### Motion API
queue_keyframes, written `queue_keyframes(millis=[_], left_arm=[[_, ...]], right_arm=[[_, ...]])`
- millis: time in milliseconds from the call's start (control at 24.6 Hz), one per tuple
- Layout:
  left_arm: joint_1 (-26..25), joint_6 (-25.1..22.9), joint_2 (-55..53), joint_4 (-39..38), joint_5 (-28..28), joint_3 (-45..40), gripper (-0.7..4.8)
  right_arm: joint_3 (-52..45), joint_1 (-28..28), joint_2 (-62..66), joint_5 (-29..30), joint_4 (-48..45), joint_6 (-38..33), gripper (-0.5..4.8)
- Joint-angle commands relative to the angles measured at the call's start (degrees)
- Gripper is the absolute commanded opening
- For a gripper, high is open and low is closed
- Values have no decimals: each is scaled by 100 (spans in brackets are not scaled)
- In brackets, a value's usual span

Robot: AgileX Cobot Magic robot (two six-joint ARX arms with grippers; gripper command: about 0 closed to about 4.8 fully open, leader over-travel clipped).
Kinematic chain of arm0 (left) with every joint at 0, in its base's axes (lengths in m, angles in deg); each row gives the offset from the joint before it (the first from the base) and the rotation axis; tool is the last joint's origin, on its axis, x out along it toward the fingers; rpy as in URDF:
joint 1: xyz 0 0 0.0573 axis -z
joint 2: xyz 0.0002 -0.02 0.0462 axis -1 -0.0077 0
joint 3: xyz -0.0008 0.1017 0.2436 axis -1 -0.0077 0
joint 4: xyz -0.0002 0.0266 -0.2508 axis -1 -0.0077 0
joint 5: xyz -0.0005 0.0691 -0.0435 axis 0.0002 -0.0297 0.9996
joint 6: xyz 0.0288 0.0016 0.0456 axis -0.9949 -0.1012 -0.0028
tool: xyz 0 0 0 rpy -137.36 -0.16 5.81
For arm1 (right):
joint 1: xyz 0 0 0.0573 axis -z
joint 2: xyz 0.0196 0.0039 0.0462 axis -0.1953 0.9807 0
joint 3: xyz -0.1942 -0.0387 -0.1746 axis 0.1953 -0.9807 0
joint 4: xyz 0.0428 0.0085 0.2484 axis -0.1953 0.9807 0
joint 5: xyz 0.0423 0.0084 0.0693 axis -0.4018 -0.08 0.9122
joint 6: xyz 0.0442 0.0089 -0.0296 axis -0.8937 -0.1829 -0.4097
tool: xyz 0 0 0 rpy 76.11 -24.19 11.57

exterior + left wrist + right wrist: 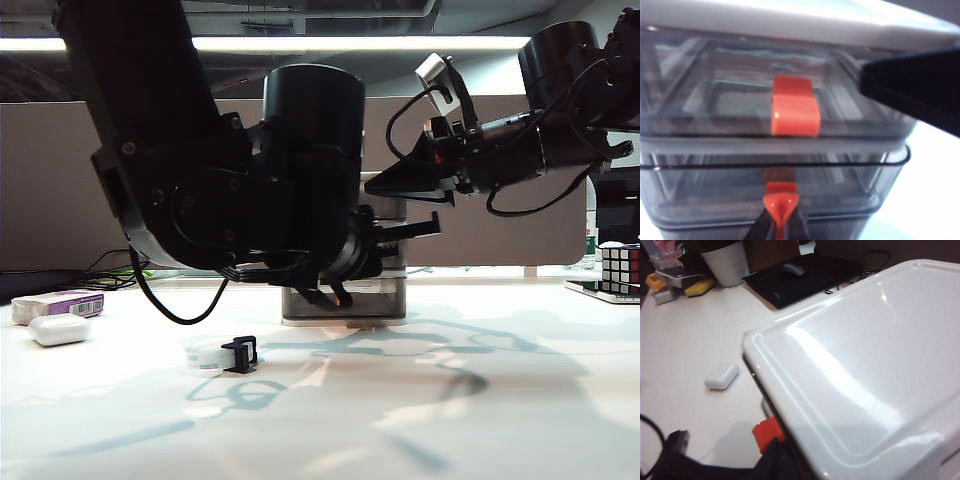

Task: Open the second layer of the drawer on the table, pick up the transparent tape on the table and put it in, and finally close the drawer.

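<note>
The drawer stands at mid-table, mostly hidden behind my left arm. My left gripper is shut on the small red handle of the second layer, whose rim stands a little forward of the top drawer. My right gripper hovers in front of the cabinet's top drawer, just below the white top, jaws together and empty. I cannot tell whether it touches the cabinet. The transparent tape with its black cutter lies on the table in front of the cabinet, to the left.
A white oval case and a purple-and-white box lie at the far left. A puzzle cube sits at the right edge. A black mat with a mouse and a white pot are farther off.
</note>
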Motion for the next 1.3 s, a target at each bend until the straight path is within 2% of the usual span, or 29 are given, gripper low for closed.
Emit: queue_keyframes(millis=[41,244,407,651,814,1303], left_arm=[[170,-68,20,-168,-35,-11,-6],[417,-68,44,-208,-59,-11,-6],[590,-24,136,-529,-59,-28,-6],[684,846,503,-756,-59,-511,-6],[728,855,619,-758,-59,-796,-6],[951,837,647,-887,-57,-802,-1]], right_arm=[[37,4,-20,-229,-101,-4,-5],[37,7,-17,-234,-98,-2,-5],[37,7,-17,-313,-98,-4,-5],[37,7,-17,-330,-96,-7,-5],[37,7,-20,-321,-96,-11,-5],[37,7,-20,-317,-92,-33,-5]])
